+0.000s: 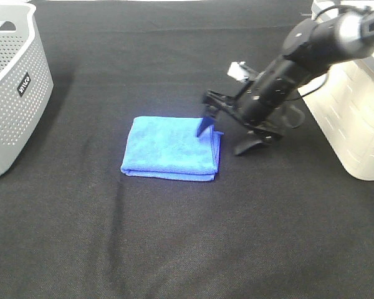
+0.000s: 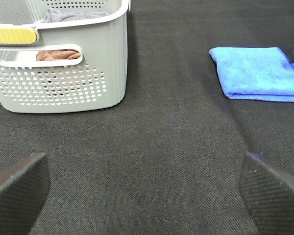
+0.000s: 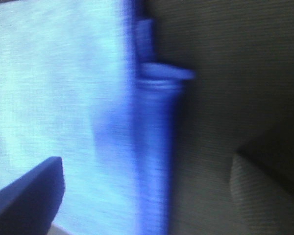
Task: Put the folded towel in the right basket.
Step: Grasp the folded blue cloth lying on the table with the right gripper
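Observation:
The folded blue towel (image 1: 169, 151) lies flat on the black cloth near the middle. My right gripper (image 1: 226, 138) is open and low at the towel's right edge: one finger (image 1: 204, 128) rests over the towel, the other (image 1: 249, 147) sits on the cloth beside it. In the right wrist view the towel (image 3: 63, 98) fills one side, its folded edge between the fingers, with the gripper (image 3: 149, 196) open. The right basket (image 1: 356, 118), cream white, stands at the right edge. My left gripper (image 2: 147, 196) is open and empty, out of the high view; it sees the towel (image 2: 259, 73) from afar.
A grey perforated basket (image 1: 12, 87) stands at the far left; the left wrist view shows it (image 2: 59, 73) holding brown and grey cloth. Black tablecloth (image 1: 174, 237) covers the whole surface.

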{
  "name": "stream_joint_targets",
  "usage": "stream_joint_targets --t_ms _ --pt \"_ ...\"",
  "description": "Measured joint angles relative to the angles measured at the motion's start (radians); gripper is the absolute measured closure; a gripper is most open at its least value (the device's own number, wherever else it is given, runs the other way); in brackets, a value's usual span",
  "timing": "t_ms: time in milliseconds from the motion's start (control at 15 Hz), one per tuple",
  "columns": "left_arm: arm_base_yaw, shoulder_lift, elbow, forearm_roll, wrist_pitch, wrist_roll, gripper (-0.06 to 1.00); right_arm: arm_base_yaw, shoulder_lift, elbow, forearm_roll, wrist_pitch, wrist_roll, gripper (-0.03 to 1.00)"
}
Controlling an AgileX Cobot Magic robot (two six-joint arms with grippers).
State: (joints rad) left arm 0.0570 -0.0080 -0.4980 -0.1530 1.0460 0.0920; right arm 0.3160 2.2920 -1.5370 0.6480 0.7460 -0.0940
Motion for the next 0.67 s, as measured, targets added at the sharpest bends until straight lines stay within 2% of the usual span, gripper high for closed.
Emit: stream_joint_targets --t_ms 200,333,400,467,533,600,667 --pt "0.000 0.000 0.000 0.000 0.000 0.000 -0.03 0.094 0.046 -0.043 0.136 -0.019 -0.037 0.14" --pt "0.000 0.000 0.000 0.000 0.000 0.000 -0.03 0.150 0.070 -0.077 0.161 -0.032 -0.053 0.22" --pt "0.000 0.000 0.000 0.000 0.000 0.000 -0.03 0.165 0.076 -0.082 0.165 -0.047 -0.053 0.29" --pt "0.000 0.000 0.000 0.000 0.000 0.000 -0.03 0.168 0.082 -0.083 0.165 -0.052 -0.053 0.39" --pt "0.000 0.000 0.000 0.000 0.000 0.000 -0.03 0.168 0.092 -0.083 0.159 -0.061 -0.053 0.65" --pt "0.000 0.000 0.000 0.000 0.000 0.000 -0.03 0.168 0.093 -0.083 0.159 -0.062 -0.053 0.77" --pt "0.000 0.000 0.000 0.000 0.000 0.000 -0.03 0.168 0.093 -0.083 0.158 -0.062 -0.053 0.77"
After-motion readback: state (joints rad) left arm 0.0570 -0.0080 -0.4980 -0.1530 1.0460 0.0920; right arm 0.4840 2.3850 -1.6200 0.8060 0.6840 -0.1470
